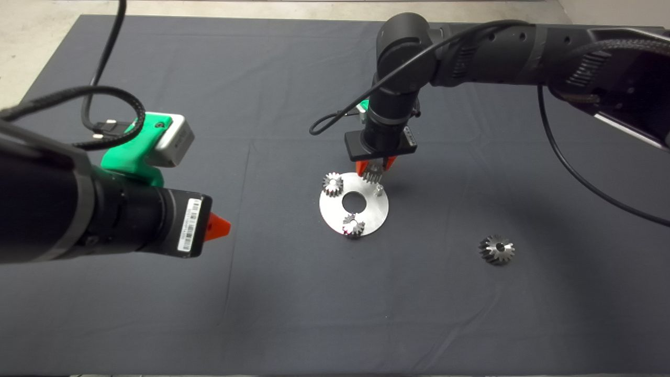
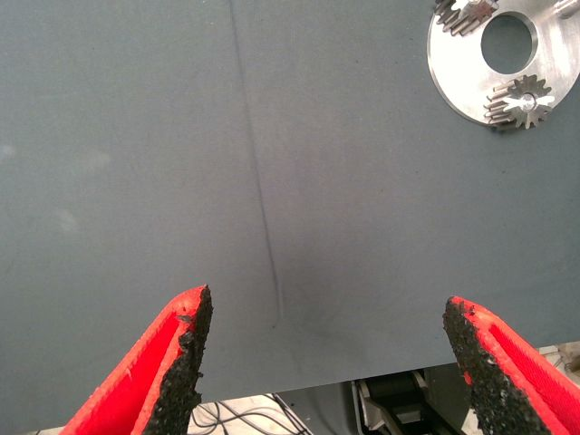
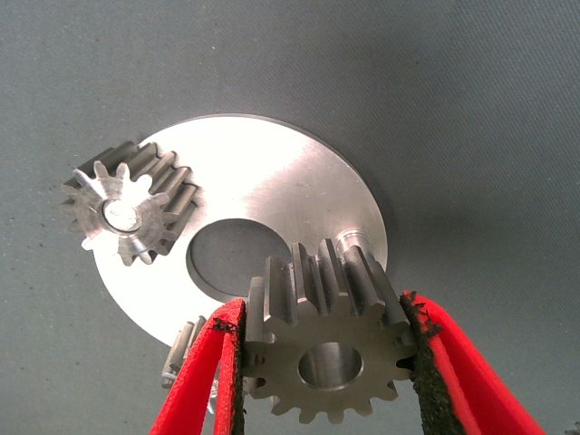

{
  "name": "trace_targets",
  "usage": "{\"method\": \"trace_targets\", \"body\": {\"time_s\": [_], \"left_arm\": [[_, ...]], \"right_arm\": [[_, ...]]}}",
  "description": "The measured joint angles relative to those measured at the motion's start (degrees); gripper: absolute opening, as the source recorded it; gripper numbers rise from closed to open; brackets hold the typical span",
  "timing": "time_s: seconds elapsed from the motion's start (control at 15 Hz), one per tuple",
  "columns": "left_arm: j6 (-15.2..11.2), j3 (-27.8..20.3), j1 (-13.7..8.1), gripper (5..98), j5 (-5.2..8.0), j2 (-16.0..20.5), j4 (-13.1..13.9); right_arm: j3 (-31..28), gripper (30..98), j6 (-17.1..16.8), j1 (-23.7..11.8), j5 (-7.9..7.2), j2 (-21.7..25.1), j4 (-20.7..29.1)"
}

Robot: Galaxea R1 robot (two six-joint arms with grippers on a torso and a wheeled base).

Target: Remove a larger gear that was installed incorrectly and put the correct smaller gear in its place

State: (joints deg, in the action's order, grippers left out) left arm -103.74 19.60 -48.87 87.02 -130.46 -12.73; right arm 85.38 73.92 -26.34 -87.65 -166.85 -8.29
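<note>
My right gripper (image 1: 375, 166) is shut on the smaller gear (image 3: 331, 349), a grey steel pinion, and holds it just above the round silver plate (image 1: 361, 212), close to a bare peg (image 1: 379, 187). The peg (image 3: 349, 240) stands just beyond the held gear in the right wrist view. Two other small gears (image 1: 332, 184) (image 1: 353, 225) sit on pegs on the plate. The larger gear (image 1: 496, 249), with flared teeth, lies alone on the mat to the right of the plate. My left gripper (image 1: 220, 226) hovers open and empty over the mat left of the plate.
The dark mat (image 1: 293, 314) covers the table. The left wrist view shows the plate (image 2: 462, 86) with a small gear (image 2: 521, 100) beyond the open fingers (image 2: 186, 353). Black cables hang over both arms.
</note>
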Motion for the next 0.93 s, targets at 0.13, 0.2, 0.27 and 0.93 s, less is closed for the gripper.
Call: {"method": "trace_targets", "body": {"time_s": [0.13, 0.2, 0.27, 0.93], "left_arm": [[0.0, -0.2, 0.0, 64.3, -0.02, 0.0, 0.0], [0.0, -0.3, 0.0, 64.3, 0.0, 0.0, 0.0], [0.0, -0.3, 0.0, 64.3, 0.0, 0.0, -0.1], [-0.2, -0.5, 0.1, 64.3, 0.0, 0.0, -0.6]], "right_arm": [[-0.1, 35.9, 0.0, 0.4, 0.05, 0.4, 0.0], [-0.1, 36.0, 0.0, 0.9, 0.0, 0.6, 0.0], [-0.1, 35.9, 0.0, 1.5, -0.13, 0.8, 0.0], [-0.1, 35.8, 0.0, 3.5, -0.02, 2.1, -0.4]]}}
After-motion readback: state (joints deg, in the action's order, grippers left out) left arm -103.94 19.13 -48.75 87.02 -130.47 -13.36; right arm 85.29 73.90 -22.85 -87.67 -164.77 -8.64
